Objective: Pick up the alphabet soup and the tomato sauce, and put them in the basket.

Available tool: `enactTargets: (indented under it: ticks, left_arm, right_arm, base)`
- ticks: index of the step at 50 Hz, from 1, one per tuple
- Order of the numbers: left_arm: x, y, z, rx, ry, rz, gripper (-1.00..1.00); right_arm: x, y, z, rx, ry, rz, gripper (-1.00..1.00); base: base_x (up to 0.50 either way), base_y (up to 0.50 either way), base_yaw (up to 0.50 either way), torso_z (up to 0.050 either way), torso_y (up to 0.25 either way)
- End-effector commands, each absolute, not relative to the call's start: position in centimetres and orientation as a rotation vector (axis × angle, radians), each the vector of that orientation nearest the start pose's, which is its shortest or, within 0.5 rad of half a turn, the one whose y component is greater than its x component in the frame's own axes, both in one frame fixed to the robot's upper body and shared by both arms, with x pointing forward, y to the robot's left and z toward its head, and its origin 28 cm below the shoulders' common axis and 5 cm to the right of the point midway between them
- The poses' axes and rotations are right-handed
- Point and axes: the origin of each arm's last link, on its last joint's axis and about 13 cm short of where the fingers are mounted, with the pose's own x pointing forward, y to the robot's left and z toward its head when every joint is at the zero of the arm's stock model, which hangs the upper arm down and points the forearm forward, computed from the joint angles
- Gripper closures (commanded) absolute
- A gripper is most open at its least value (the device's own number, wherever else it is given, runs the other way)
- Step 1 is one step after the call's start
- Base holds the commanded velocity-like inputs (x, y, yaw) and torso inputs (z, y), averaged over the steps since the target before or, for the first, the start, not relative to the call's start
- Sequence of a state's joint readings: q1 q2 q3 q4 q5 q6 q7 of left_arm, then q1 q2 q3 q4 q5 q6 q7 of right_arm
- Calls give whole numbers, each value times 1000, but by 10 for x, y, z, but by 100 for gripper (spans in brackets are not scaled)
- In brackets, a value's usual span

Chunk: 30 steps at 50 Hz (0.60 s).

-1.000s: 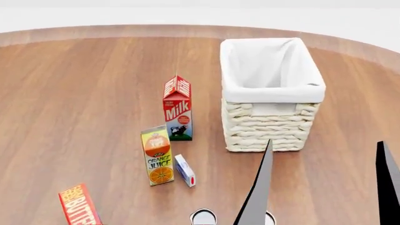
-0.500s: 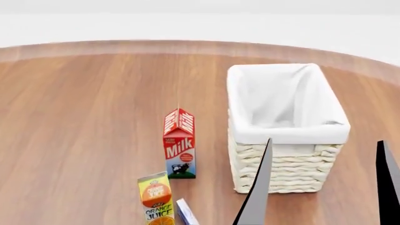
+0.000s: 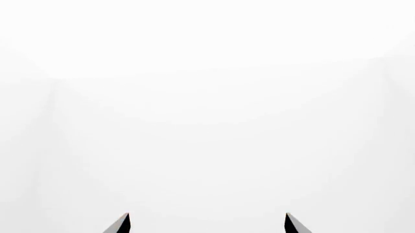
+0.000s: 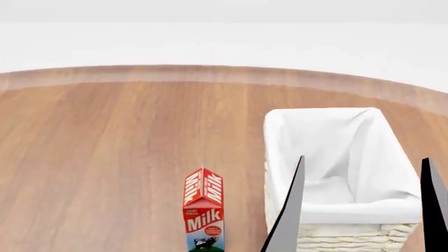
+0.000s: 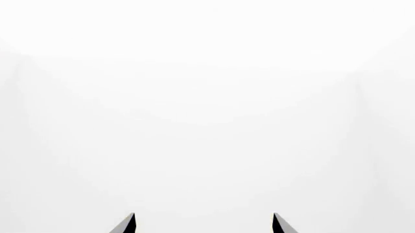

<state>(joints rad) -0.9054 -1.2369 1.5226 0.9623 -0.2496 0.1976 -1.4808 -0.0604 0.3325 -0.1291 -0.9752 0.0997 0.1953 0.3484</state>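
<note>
**Cans out of sight; basket partly masked**

Neither the soup nor the sauce shows in any view. The basket (image 4: 329,142) stands on the table (image 4: 105,157) at the right of the head view, its lower wall cut off by the frame edge. Two dark fingers (image 4: 288,215) rise in front of it, set wide apart with nothing between them; which arm they belong to cannot be told. The milk (image 4: 203,210) stands upright just left of the basket, its base cropped. Both wrist views show blank white; the left gripper (image 3: 207,223) and right gripper (image 5: 203,223) show only tips, spread and empty.
</note>
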Motion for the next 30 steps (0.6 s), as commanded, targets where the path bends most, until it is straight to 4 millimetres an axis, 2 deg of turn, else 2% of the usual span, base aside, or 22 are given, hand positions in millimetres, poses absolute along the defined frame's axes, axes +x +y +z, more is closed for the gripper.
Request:
enactTargets:
  ticks: [1, 6, 15, 20, 24, 30]
  left_arm:
    - [125, 223, 187, 66, -703, 16, -100]
    - [126, 223, 186, 66, -701, 15, -100]
    - [127, 223, 186, 67, -696, 14, -100]
    - [127, 223, 188, 72, -693, 13, -100]
    - [128, 221, 186, 67, -690, 8, -100]
    - [126, 223, 190, 68, -695, 13, -100]
  right_arm:
    - [148, -103, 179, -48, -689, -27, -100]
    - [148, -103, 179, -44, -686, -25, -100]
    - [145, -102, 190, -14, -652, 17, -100]
    - [147, -103, 218, 47, -527, 98, -100]
    - [143, -107, 257, 62, -369, 147, -100]
    - [142, -111, 266, 34, -152, 167, -100]
  base:
    - [410, 51, 0, 0, 0]
    - [391, 52, 0, 0, 0]
    - [8, 0, 0, 0, 1]
    - [0, 0, 0, 0, 0]
    - [0, 0, 0, 0, 0]
    - [0, 0, 0, 0, 0]
